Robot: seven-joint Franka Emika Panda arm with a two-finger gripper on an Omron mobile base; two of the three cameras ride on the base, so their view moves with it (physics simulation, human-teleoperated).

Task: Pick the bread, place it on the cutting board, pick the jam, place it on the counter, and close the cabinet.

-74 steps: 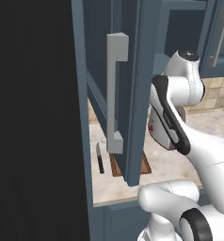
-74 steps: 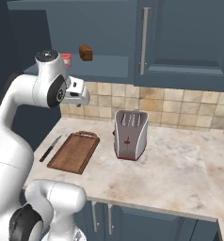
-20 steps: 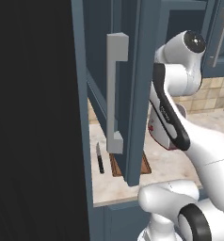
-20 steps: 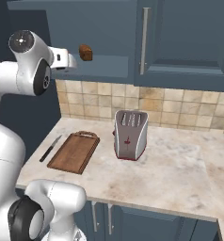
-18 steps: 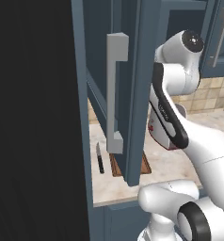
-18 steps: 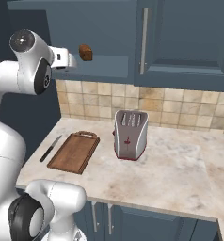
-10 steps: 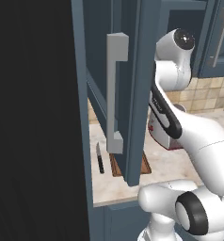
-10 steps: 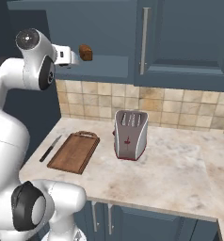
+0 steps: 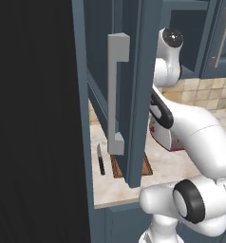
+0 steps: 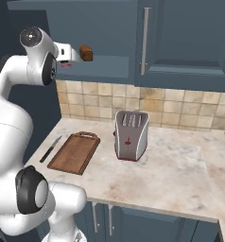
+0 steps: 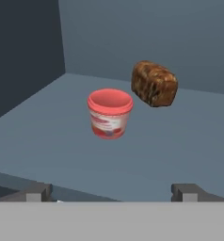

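Bread [image 11: 154, 83] ahead and right of wide-open gripper [image 11: 111, 190], untouched, on cabinet [image 11: 189, 141] shelf; jam [image 11: 110, 113] nearer, central. One loaf chunk, one jar.

Jam [image 11: 110, 113] and bread [image 11: 154, 83] in cabinet [image 11: 180, 37] — bread behind.
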